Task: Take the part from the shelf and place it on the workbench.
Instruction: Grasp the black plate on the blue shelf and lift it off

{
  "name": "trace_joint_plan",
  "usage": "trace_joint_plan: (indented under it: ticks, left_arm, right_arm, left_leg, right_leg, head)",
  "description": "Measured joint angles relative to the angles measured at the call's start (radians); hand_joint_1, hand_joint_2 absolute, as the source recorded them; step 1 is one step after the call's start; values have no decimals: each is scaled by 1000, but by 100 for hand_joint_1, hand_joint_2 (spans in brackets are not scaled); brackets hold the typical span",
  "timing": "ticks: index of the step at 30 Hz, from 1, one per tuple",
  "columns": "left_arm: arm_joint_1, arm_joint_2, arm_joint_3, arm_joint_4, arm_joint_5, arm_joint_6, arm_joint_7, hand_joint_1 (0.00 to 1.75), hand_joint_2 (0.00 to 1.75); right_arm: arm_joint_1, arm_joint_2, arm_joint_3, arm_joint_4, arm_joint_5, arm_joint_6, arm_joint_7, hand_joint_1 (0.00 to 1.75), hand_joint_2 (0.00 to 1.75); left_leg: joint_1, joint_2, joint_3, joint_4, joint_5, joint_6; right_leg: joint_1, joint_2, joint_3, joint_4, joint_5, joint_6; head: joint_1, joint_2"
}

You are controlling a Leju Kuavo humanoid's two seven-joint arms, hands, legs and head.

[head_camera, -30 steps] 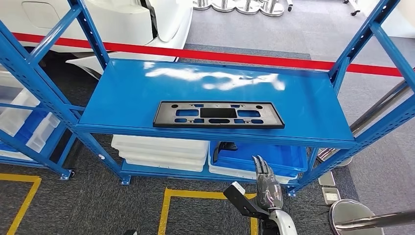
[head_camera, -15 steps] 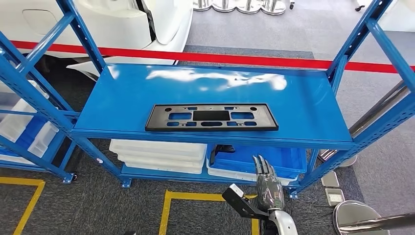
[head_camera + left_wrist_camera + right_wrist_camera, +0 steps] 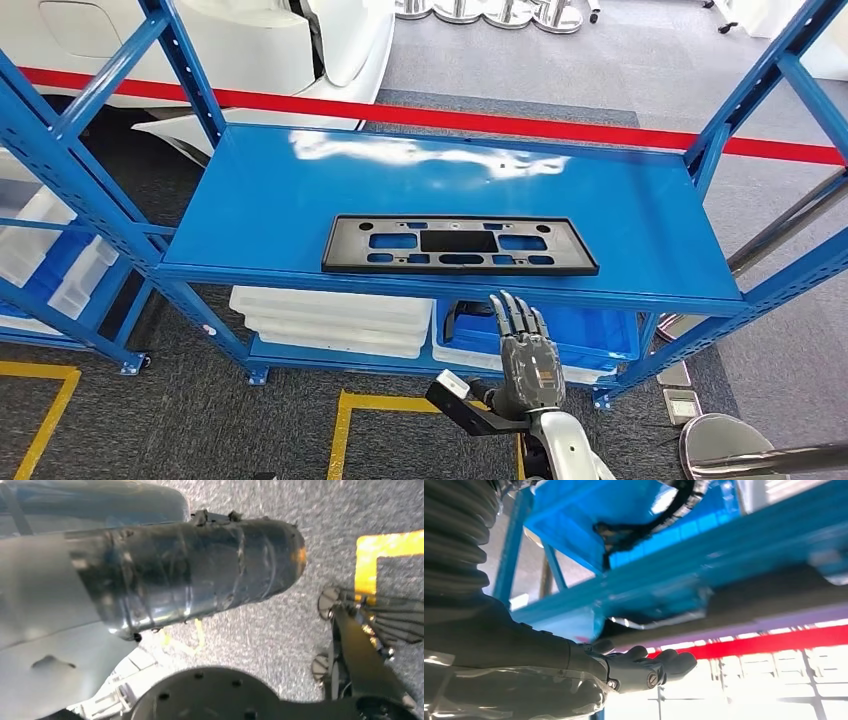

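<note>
Risen since the earlier frame, the right hand (image 3: 525, 355) hangs empty, fingers spread, just below the shelf (image 3: 640, 235) edge; it should clear that lip before grasping the black slotted plate (image 3: 459, 244) by its near edge.

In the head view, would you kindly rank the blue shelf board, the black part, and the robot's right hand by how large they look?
1. Blue shelf board, by far the largest.
2. Black part, a long flat frame lying on it.
3. Right hand, smallest in view, though it is nearer the camera, so true size is unsure.
</note>
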Motion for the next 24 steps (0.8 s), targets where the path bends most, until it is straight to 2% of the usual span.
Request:
trace_joint_plan:
  ticks: [2,3,4,5,6,8,10,11,13,14,15,17,18,19,20,22,23,24]
  left_arm:
    - [-1,-10,-1,0,0,0,0,0,0]
    - [0,-14,-1,1,0,0,0,0,0]
    - [0,-16,-1,1,0,-2,0,0,0]
    - [0,-18,-2,1,0,-4,0,0,0]
    - [0,-19,-2,2,0,-7,0,0,0]
    - [-1,-20,-6,2,0,-15,1,0,0]
    - [-1,-24,-10,2,0,-19,4,0,0]
    - [-1,-27,-13,2,0,-21,6,0,0]
    - [-1,-29,-17,2,2,-25,8,0,0]
    - [-1,-29,-18,2,4,-28,10,0,0]
    - [-2,-29,-19,2,8,-34,14,0,0]
    - [-2,-26,-20,2,15,-48,19,0,0]
    - [-2,-23,-20,2,18,-54,21,0,0]
    - [0,-20,-21,2,20,-57,22,0,0]
    - [1,-17,-21,2,21,-60,22,0,0]
    - [1,-12,-22,3,21,-64,22,0,0]
    - [0,-10,-23,3,22,-66,22,0,0]
    - [-1,-8,-24,4,22,-68,22,0,0]
  right_arm:
    - [-3,0,0,-14,18,7,1,0,175]
    - [-3,0,1,-18,29,11,2,0,175]
    - [-3,0,1,-22,46,14,3,0,175]
    - [-4,0,2,-26,70,16,4,0,175]
    - [-5,0,3,-31,99,18,7,0,175]
    - [-8,0,5,-43,160,20,12,0,175]
    - [-9,3,7,-51,205,20,15,0,175]
    - [-8,4,8,-53,218,20,15,0,175]
    - [-7,7,9,-56,234,23,14,0,175]
    - [-7,10,9,-57,238,28,13,0,175]
    - [-7,13,9,-58,240,36,10,0,175]
    - [-6,20,10,-56,234,51,2,0,175]
    - [-4,21,10,-53,228,54,-3,0,175]
    - [-2,22,11,-50,220,56,-7,0,175]
    - [-1,23,12,-46,211,57,-9,0,175]
    - [-2,23,13,-40,192,62,-12,0,175]
    - [-3,24,13,-38,183,66,-12,0,175]
    - [-3,24,13,-36,175,69,-12,0,175]
  left_leg:
    - [-7,0,0,0,-1,8]
    - [-12,0,1,0,-2,11]
    - [-18,-1,3,0,-3,13]
    - [-24,-2,5,0,-4,15]
    - [-31,-3,9,-1,-5,17]
    - [-38,-4,14,-5,-6,18]
    - [-34,-2,15,-9,-6,16]
    - [-32,-1,16,-12,-5,14]
    - [-31,1,19,-17,-8,8]
    - [-31,1,14,-4,-20,2]
    - [-31,2,-1,29,-42,-5]
    - [-22,2,-59,147,-99,-22]
    - [-15,2,-87,200,-116,-32]
    - [-9,3,-102,226,-115,-42]
    - [-1,4,-99,215,-95,-53]
    - [15,9,-50,111,-32,-81]
    - [20,8,-27,61,-14,-87]
    - [23,5,-13,33,-8,-83]
  right_leg:
    - [4,0,-71,147,-63,-5]
    - [7,0,-100,202,-78,-10]
    - [11,0,-112,220,-72,-19]
    - [18,0,-104,196,-48,-33]
    - [28,1,-81,140,-11,-50]
    - [53,-3,-18,0,52,-94]
    - [72,-7,16,-76,71,-120]
    - [75,-8,22,-87,71,-124]
    - [71,-7,38,-122,84,-118]
    - [65,-8,49,-142,91,-113]
    - [58,-9,58,-160,98,-106]
    - [48,-11,64,-170,100,-97]
    - [43,-12,64,-168,98,-92]
    - [37,-13,63,-164,95,-86]
    - [29,-13,63,-156,90,-78]
    - [13,-12,57,-127,72,-56]
    - [8,-12,51,-106,59,-43]
    - [7,-11,44,-88,50,-32]
  head:
    - [1,0]
    - [1,0]
    - [1,0]
    - [1,0]
    - [2,0]
    - [-2,0]
    - [-4,0]
    - [-5,0]
    - [-3,0]
    - [-3,0]
    - [-3,0]
    - [-4,0]
    - [-4,0]
    - [-4,0]
    - [-4,0]
    - [-4,0]
    - [-7,0]
    - [-9,0]
